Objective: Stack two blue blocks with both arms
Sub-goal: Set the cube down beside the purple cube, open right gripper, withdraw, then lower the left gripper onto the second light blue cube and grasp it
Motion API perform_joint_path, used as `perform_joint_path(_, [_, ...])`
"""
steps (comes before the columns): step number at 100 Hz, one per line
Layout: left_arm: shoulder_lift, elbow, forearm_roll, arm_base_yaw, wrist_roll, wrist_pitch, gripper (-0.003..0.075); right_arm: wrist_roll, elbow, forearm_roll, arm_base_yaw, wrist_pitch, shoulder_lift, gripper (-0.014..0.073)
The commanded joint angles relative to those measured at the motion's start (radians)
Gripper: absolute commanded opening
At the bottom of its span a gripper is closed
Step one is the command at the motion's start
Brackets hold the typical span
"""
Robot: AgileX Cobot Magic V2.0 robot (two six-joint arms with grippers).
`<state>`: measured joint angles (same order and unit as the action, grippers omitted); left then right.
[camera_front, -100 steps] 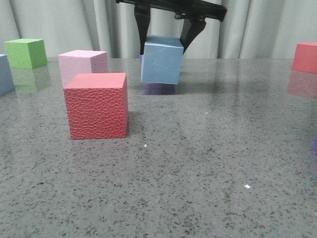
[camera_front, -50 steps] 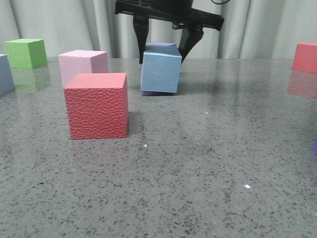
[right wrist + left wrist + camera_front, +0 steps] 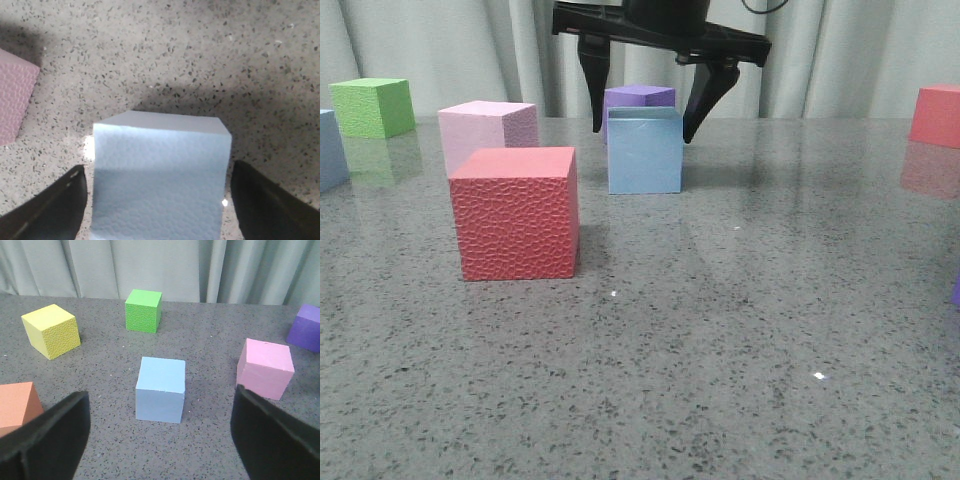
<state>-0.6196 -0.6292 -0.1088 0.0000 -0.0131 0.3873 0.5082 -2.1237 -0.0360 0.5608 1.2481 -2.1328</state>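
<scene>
One blue block [image 3: 645, 152] stands on the table at centre. My right gripper [image 3: 644, 133] hangs over it, fingers spread on both sides with a gap, not gripping. In the right wrist view the block [image 3: 160, 175] fills the space between the open fingers [image 3: 52, 212]. The second blue block [image 3: 328, 150] is cut by the front view's left edge. In the left wrist view it [image 3: 161, 388] stands on the table ahead of my open, empty left gripper [image 3: 160, 440].
A red cube [image 3: 515, 212] stands front left with a pale pink cube [image 3: 485, 130] behind it. A purple cube [image 3: 640, 97] is just behind the centre block. A green cube [image 3: 372, 106] is far left, another red cube [image 3: 937, 115] far right. A yellow cube [image 3: 51, 330] shows in the left wrist view.
My right gripper has lowered the blue block from the air onto the table and opened its fingers. The purple cube behind it now shows.
</scene>
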Motion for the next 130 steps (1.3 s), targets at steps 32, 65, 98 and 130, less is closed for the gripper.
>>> perform_joint_path(32, [-0.005,-0.035,-0.008,0.000,-0.004,-0.074,0.0544,-0.001,-0.033,0.003,0.007,0.084,0.160,0.0591])
perform_joint_path(65, [-0.005,-0.035,-0.008,0.000,-0.004,-0.078,0.0544,-0.047,-0.029,0.052,0.084,0.084,0.323,0.0591])
perform_joint_path(98, [-0.005,-0.035,-0.008,0.000,-0.004,-0.075,0.0544,-0.044,0.165,0.177,0.111,0.066,0.570,0.0591])
perform_joint_path(130, [-0.005,-0.035,-0.049,0.000,-0.004,-0.100,0.0544,-0.003,0.551,0.236,0.111,-0.112,0.875,0.0591])
